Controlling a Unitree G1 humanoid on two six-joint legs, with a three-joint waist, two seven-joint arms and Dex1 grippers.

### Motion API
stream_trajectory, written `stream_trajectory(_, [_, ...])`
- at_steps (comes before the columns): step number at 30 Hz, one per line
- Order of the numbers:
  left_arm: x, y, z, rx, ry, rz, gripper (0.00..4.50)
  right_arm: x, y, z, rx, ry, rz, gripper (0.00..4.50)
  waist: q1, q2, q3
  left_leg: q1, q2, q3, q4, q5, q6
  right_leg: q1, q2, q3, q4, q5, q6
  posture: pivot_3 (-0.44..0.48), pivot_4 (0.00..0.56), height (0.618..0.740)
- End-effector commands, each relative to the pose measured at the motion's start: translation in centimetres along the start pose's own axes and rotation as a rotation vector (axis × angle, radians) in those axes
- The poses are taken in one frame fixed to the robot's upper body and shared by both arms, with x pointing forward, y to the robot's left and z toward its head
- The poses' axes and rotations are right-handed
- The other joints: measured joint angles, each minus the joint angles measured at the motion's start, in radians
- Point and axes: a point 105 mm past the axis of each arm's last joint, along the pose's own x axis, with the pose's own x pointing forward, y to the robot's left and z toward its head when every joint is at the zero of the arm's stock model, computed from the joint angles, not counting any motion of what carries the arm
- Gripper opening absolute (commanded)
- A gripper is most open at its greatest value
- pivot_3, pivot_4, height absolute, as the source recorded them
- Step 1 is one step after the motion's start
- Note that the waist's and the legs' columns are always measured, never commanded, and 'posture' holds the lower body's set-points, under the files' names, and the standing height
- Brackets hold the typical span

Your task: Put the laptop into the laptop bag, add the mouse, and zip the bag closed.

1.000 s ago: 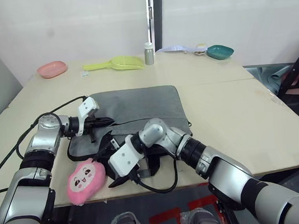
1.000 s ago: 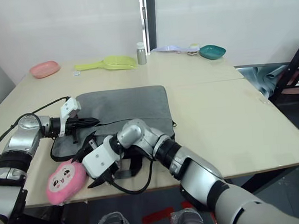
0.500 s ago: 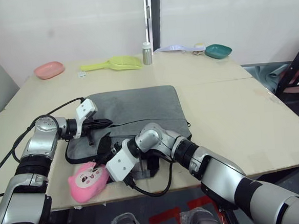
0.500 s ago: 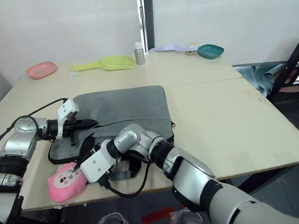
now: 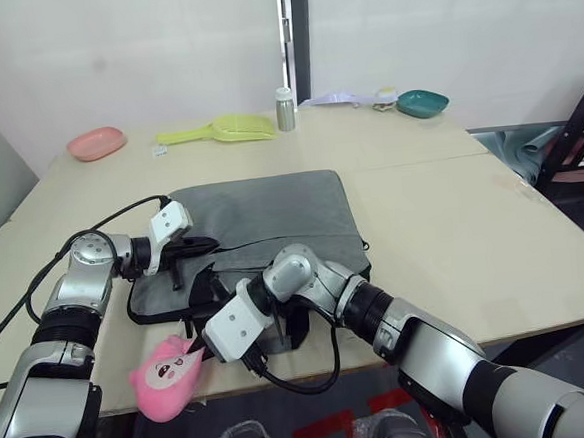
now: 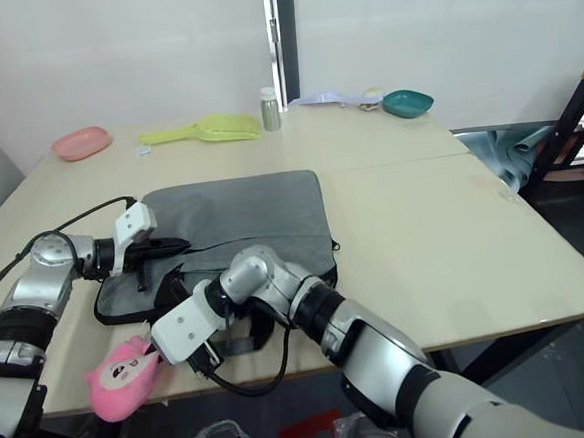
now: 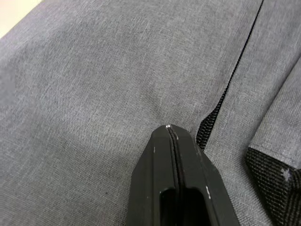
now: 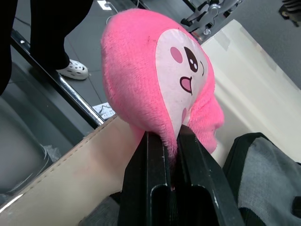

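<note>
My left gripper (image 5: 206, 244), jaws clenched, pins the laptop bag (image 5: 271, 205) flat, while my right gripper (image 8: 171, 141) pinches the pink plush (image 5: 167, 370) at the desk (image 5: 452, 208) edge — apparently clearing it away.

The left arm reaches forward and inward with its elbow bent, wrist level, and the left gripper (image 7: 170, 134) has its two black fingers pressed together over the laptop bag (image 5: 271, 205). The right arm crosses far over to the robot's left and bends back toward the table's near edge, where the right gripper (image 8: 170, 136) pinches a fold of the pink plush toy (image 8: 155, 70).
</note>
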Motion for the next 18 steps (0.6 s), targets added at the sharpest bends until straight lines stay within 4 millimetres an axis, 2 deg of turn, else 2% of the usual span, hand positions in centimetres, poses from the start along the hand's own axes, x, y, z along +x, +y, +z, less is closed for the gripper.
stream_trajectory(1, [0.2, -4.0, -8.2, -0.157, 0.294, -0.115, 0.00, -0.7, -1.1, 1.1, -0.027, -0.031, -0.041, 0.05, -0.001, -0.001, -0.002, 0.002, 0.000, 0.000, -0.003, 0.000, -0.001, 0.000, -0.001, 0.000, 0.000, -0.001, 0.001, 0.000, 0.150, 0.740])
stream_trajectory(2, [0.2, -4.0, -8.2, -0.156, 0.293, -0.115, 0.00, -0.7, -1.0, 1.1, -0.026, -0.031, -0.041, 0.05, -0.001, -0.001, -0.003, 0.005, 0.000, 0.000, -0.007, 0.000, -0.001, 0.000, -0.001, 0.001, 0.000, -0.001, 0.001, 0.000, 0.150, 0.740])
stream_trajectory(4, [0.0, -4.0, -8.7, -0.158, 0.301, -0.102, 0.00, -2.6, -0.8, 0.4, 0.001, 0.002, -0.062, 0.05, 0.002, 0.000, -0.003, 0.012, -0.001, 0.000, -0.015, -0.001, -0.002, 0.001, 0.000, 0.002, 0.000, -0.005, 0.005, 0.000, 0.150, 0.740])
stream_trajectory(8, [-0.1, -4.0, -8.9, -0.143, 0.300, -0.089, 0.00, -4.7, 0.1, -0.3, 0.041, 0.044, -0.075, 0.05, 0.003, 0.002, -0.006, 0.015, -0.001, 0.000, -0.021, -0.001, -0.002, 0.001, 0.002, 0.003, 0.000, -0.008, 0.007, 0.000, 0.150, 0.740])
stream_trajectory(18, [0.1, -4.3, -9.0, -0.148, 0.284, -0.103, 0.00, -7.3, 2.1, -1.2, 0.109, 0.097, -0.096, 0.05, 0.005, 0.009, -0.011, 0.015, -0.001, 0.001, -0.023, -0.001, -0.003, 0.000, 0.004, 0.006, -0.007, -0.009, 0.008, 0.000, 0.150, 0.740])
